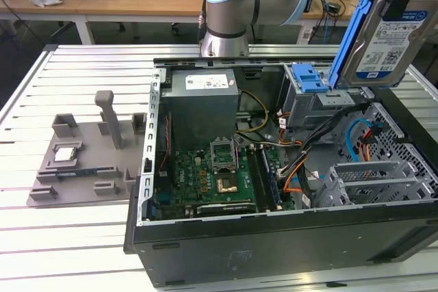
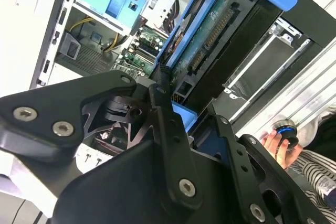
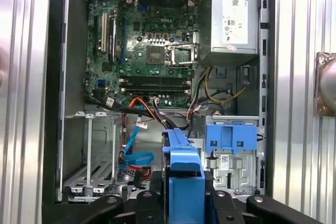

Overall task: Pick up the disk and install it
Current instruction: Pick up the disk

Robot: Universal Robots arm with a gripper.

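Right now I am watching the gripper clamping its black fingers on the disk, which is hanging on edge, slightly tilted, above the open computer case at the exterior view's right. The lower end of its blue rail is sitting just beside the blue latch (touching or not, I cannot tell). Below the disk, the metal drive cage is lying next to orange, blue and black cables, which are crossing between the cage and the motherboard. Behind the board the grey power supply is standing. On the tabletop, at the exterior view's left, a grey fixture is carrying the processor chip. In the second wrist view a hand is resting by a blue knob.
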